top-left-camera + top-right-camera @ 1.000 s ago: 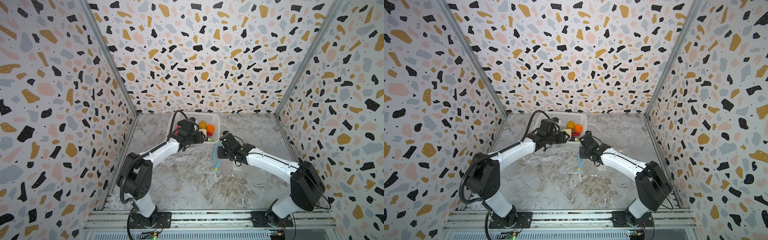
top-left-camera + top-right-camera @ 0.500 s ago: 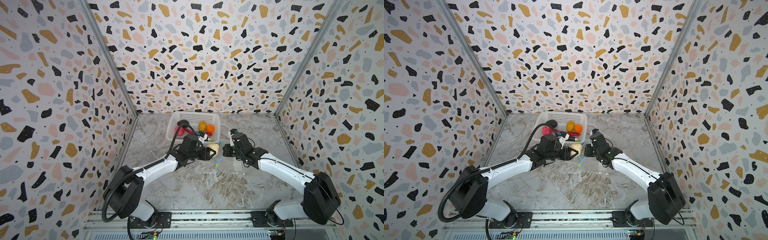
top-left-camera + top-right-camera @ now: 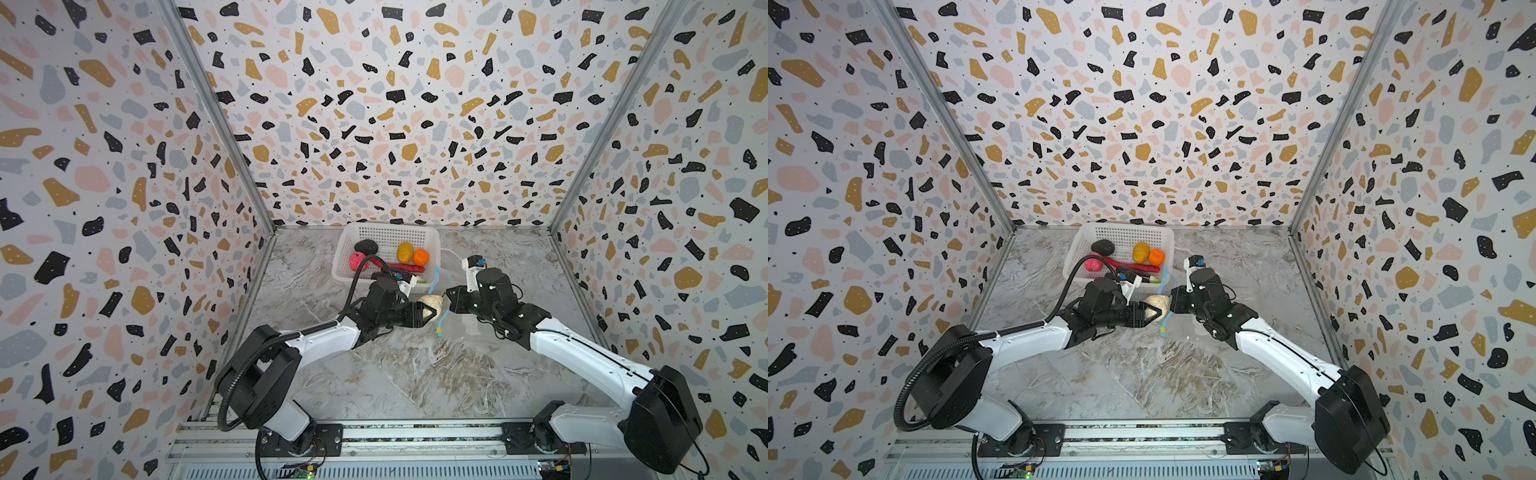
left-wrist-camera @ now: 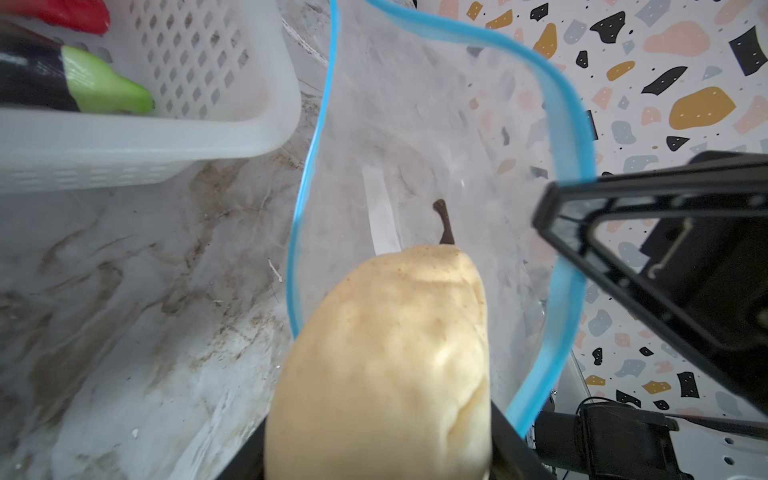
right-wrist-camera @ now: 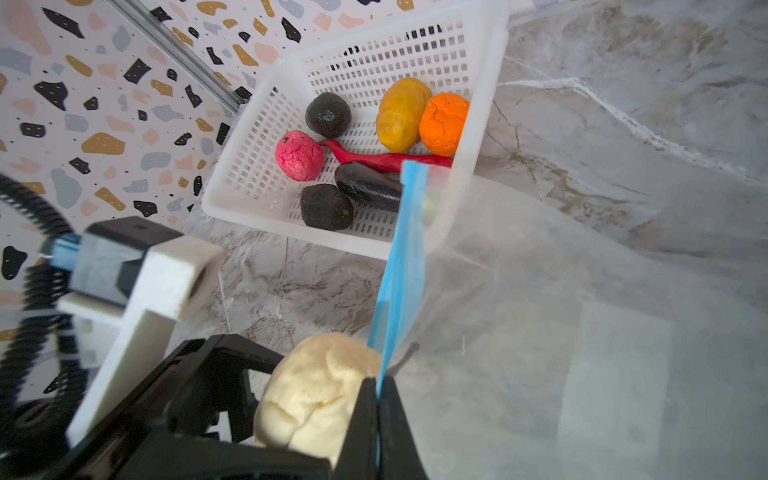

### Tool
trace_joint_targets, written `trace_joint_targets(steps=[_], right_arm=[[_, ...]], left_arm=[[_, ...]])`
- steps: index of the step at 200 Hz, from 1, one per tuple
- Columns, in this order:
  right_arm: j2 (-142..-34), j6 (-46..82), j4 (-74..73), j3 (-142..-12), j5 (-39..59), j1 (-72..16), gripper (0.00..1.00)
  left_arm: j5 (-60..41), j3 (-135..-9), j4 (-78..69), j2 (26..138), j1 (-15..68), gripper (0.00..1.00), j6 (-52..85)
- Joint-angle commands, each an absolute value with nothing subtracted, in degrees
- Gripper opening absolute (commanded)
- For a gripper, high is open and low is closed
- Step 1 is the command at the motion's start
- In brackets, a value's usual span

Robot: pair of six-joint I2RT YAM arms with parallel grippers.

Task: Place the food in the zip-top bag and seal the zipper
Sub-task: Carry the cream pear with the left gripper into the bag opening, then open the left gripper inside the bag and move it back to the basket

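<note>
The left tool (image 3: pixel 426 311) has swung from the white basket (image 5: pixel 291 230) to the mouth of the zip-top bag (image 5: pixel 540 291), clamped on the cream knobbly lump (image 4: pixel 386 353) — probably light and squashy, best gripped across its broad end. The right tool (image 5: pixel 378 399), pinched shut on the zipper (image 5: pixel 405 249), props the limp, likely slippery film open — the basket rim crowds one side, with bare worktop (image 3: pixel 415 374) elsewhere.

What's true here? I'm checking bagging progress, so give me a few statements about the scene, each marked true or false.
1. The left gripper holds the cream pear. True.
2. The right gripper is open and empty. False: its fingers are shut on the zipper.
3. The zip-top bag has its mouth open. True.
4. The orange lies inside the zip-top bag. False: it lies in the white basket, beside the potato.
</note>
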State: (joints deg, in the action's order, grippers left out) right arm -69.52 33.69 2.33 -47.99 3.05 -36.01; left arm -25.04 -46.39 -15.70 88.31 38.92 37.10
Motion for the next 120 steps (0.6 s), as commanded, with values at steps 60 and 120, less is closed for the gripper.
trace_joint_targets(steps=[60, 120], right_arm=[[-63.04, 29.00, -2.54, -42.76, 8.11, -35.83, 0.00], [-65.37, 33.90, -1.30, -44.86, 8.18, -37.00, 0.00]], left_arm=[[-24.00, -49.89, -18.98, 87.53, 41.85, 0.31, 39.15], [-20.10, -50.87, -21.71, 91.65, 43.94, 0.37, 42.07]])
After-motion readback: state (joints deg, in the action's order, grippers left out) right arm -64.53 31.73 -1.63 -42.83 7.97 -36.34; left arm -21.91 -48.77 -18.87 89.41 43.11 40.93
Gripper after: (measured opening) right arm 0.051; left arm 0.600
